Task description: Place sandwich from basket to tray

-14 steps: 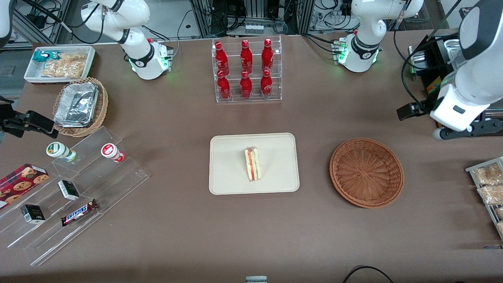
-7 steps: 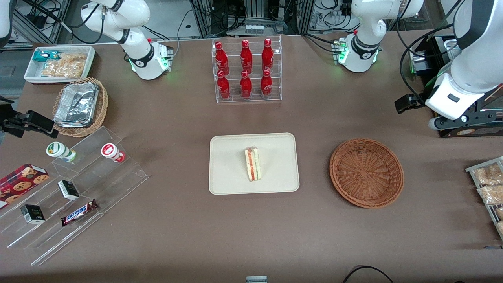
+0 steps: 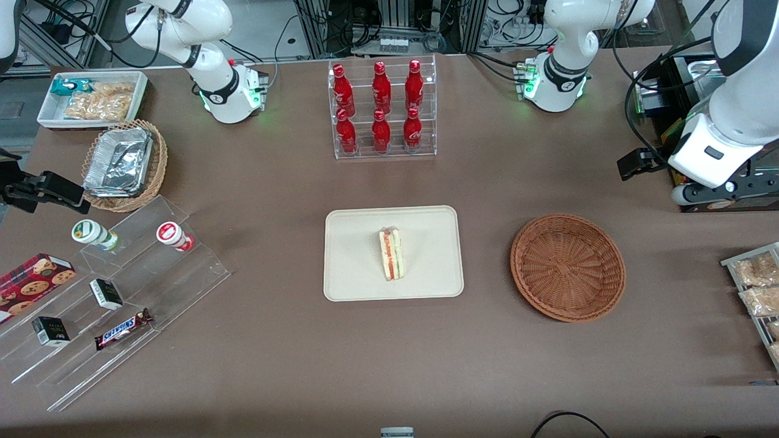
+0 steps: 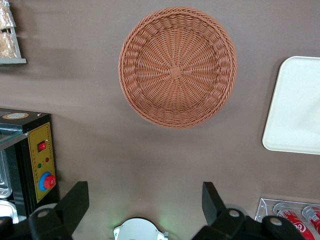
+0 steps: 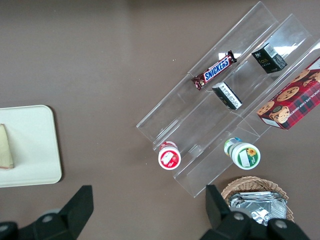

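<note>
I have the sandwich [image 3: 391,253] lying on the tray [image 3: 353,255], roughly at its middle, with the red and green filling edge showing along its length. The tray sits flat on the brown table [image 3: 292,365], nearer the front camera than the clear rack of red bottles [image 3: 381,107]. Beside the tray, toward the working arm's end of the table, is the basket [image 3: 567,266], and I see nothing in it; the wrist camera looks straight down into its woven bottom. The basket and tray are apart, with bare table between them.

My gripper [image 4: 145,202] hangs high above the table, well away from the basket and farther from the front camera than it, close to a black control box [image 4: 35,160] with a red button. Its fingers [image 4: 75,200] stand wide apart and hold nothing. From the front I can plainly see the gripper, near the table's edge.
</note>
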